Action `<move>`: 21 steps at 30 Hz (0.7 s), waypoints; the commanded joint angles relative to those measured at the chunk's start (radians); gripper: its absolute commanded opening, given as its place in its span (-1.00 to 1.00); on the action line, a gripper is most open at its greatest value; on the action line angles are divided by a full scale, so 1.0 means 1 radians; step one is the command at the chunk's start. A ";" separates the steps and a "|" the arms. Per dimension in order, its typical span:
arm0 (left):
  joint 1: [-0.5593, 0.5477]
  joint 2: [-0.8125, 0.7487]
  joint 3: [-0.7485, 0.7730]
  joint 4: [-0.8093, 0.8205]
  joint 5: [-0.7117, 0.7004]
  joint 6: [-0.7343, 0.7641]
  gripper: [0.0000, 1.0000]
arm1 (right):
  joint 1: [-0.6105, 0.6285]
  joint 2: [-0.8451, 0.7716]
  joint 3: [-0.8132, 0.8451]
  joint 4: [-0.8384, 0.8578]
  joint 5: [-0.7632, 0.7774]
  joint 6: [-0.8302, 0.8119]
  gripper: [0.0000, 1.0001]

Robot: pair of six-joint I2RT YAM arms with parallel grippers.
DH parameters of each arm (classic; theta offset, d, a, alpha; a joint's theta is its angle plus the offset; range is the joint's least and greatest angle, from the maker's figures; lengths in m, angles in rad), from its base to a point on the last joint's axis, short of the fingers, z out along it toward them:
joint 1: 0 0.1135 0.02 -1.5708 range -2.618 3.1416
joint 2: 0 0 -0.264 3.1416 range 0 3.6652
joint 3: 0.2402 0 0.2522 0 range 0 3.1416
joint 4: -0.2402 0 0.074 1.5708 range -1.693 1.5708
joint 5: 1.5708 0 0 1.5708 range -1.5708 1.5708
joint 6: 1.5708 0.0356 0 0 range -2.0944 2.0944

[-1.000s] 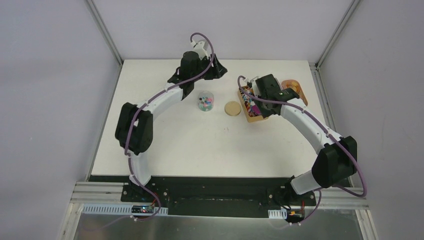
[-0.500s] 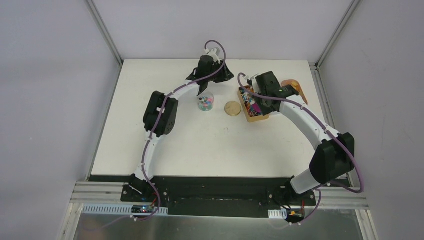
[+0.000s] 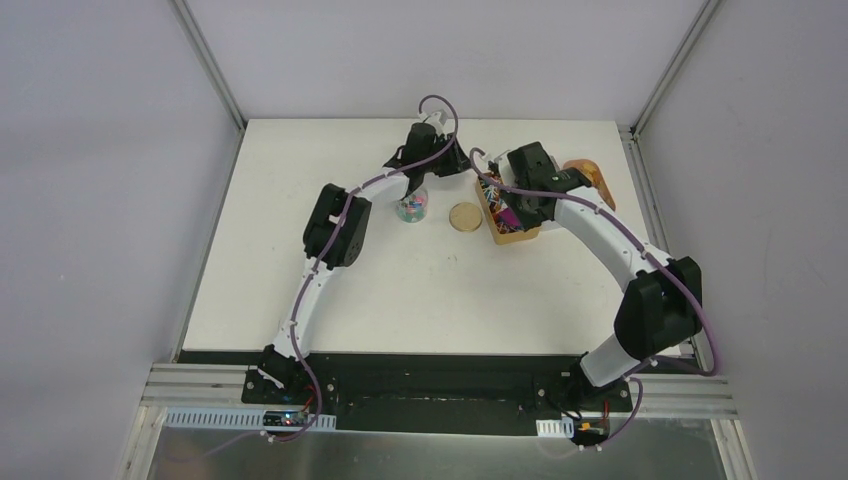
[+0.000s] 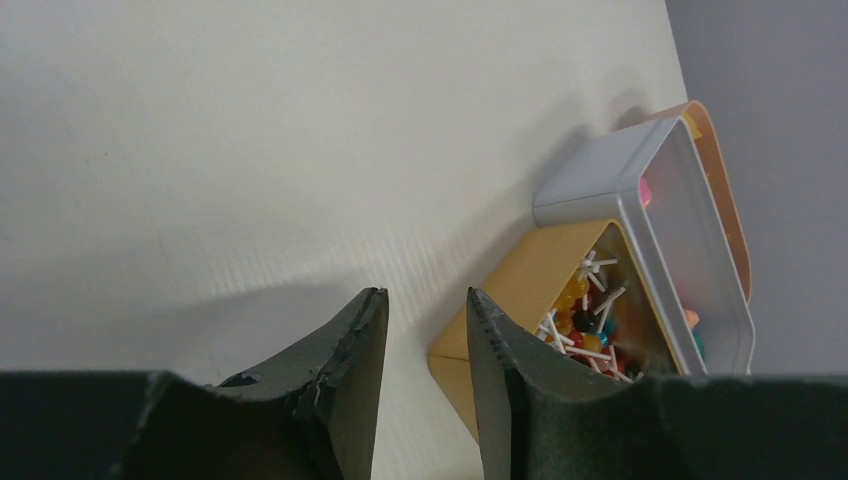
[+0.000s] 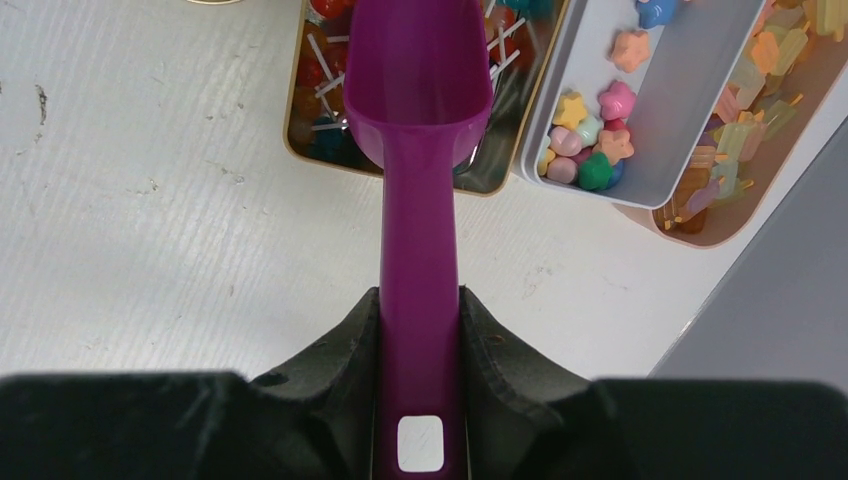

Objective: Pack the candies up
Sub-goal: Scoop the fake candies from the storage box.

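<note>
A small clear jar with bright candies inside stands mid-table, partly under my left arm. More candies, pink, yellow and teal, lie in a grey tray. My left gripper hovers over bare table beside the yellow tray. Its jaws stand a little apart with nothing between them. In the top view the left gripper is just behind the jar. My right gripper is shut on the handle of a purple scoop. The scoop's bowl looks empty and hangs over the lollipops in the yellow tray.
A round tan lid lies flat between the jar and the trays. An orange tray with pale candies sits beyond the grey one, close to the table's right edge. Both arms crowd the far middle of the table.
My left arm has come down behind the jar and moved a little toward the trays, and its jaws have narrowed. The right gripper with the scoop has shifted only slightly.
</note>
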 commanded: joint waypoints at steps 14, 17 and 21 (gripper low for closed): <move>-0.035 0.042 -0.008 0.126 0.089 -0.071 -0.38 | -0.002 0.031 -0.060 0.183 -0.002 -0.026 -1.00; -0.037 0.041 -0.016 0.135 0.092 -0.072 -0.38 | -0.002 0.031 -0.078 0.219 0.010 -0.027 -1.00; -0.038 0.040 -0.019 0.142 0.095 -0.075 -0.40 | -0.004 0.038 -0.095 0.262 0.018 -0.026 -1.00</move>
